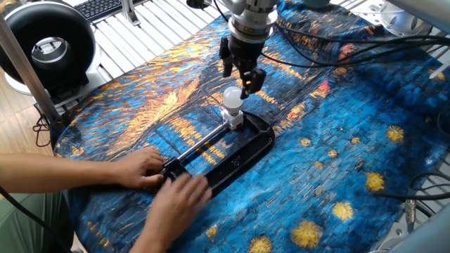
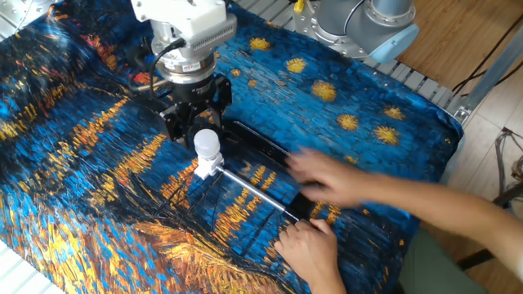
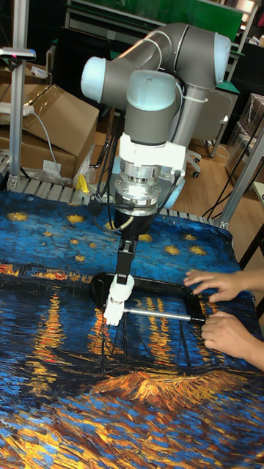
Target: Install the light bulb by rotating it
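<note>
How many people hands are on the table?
2. One hand holds the near end of the metal rod, away from the bulb. The other hand, blurry, is just beside it by the black frame.

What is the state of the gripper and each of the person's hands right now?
Gripper: open, empty, above the light bulb.
Hand on the rod: resting there, grip unclear.
Other hand: blurred, holding nothing visible.

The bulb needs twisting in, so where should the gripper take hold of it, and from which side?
Grip the light bulb on its round frosted globe, coming straight down from above. It stands upright on the white socket block, neck hidden low, so only the globe is free. The gripper hangs just above and behind it, fingers pointing down, likely well placed to close across the widest part.
</note>
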Robot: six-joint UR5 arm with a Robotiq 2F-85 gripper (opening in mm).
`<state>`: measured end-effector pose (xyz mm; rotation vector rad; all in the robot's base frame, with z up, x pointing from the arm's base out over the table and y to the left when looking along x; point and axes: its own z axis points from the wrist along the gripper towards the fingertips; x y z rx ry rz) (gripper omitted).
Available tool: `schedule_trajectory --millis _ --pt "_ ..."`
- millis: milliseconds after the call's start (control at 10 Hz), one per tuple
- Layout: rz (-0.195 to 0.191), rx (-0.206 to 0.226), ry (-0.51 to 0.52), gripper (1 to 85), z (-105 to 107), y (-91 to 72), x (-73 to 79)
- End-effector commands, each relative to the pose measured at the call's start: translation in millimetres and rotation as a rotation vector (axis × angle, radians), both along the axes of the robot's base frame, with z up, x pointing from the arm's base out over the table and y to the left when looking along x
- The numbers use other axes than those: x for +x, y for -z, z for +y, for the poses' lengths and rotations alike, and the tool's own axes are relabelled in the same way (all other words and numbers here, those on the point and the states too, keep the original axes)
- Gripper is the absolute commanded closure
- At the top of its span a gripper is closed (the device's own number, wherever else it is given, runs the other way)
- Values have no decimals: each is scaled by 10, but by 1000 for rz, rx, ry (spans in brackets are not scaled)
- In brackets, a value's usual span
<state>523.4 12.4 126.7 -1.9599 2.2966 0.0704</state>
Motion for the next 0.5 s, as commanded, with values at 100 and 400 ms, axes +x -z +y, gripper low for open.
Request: schedule_trajectory --millis 100,400 --pt "32 12 22 153 32 4 -99" --pt "52 13 35 173 41 -13 -128"
